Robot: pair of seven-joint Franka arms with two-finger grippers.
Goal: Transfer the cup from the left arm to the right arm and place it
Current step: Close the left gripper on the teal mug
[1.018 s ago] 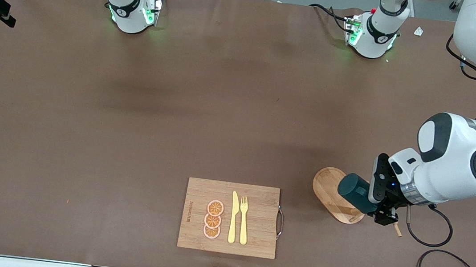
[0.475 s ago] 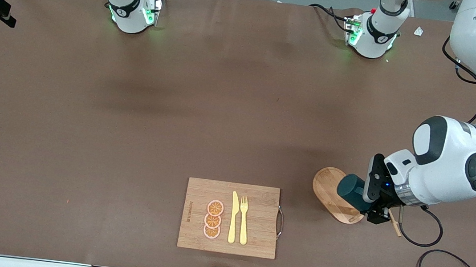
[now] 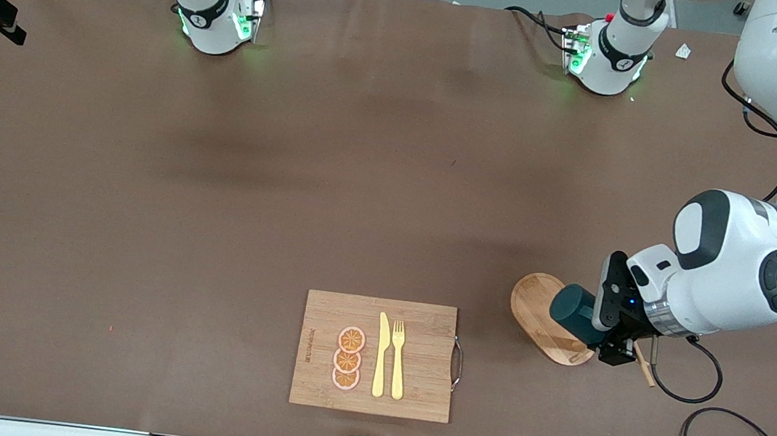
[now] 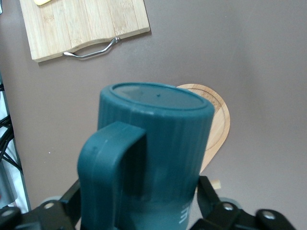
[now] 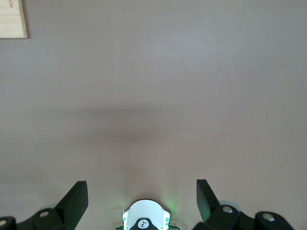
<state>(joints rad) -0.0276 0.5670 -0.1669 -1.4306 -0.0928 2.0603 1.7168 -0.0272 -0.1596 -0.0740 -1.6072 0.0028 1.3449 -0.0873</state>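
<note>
Brown worktop [image 3: 216, 191] all round; the cup [image 3: 574, 313] is on its side between the left pincer's still-open fingers, up over the round wooden base [image 3: 544, 316]. Handover isn't started, placing neither. Right pincer [image 5: 142, 196] is parked spread wide above its own base.

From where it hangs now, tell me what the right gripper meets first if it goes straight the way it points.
The open right gripper points down at bare brown table covering. Nothing else lies in that line, so it likely meets the covering first; it is high above the table.
</note>
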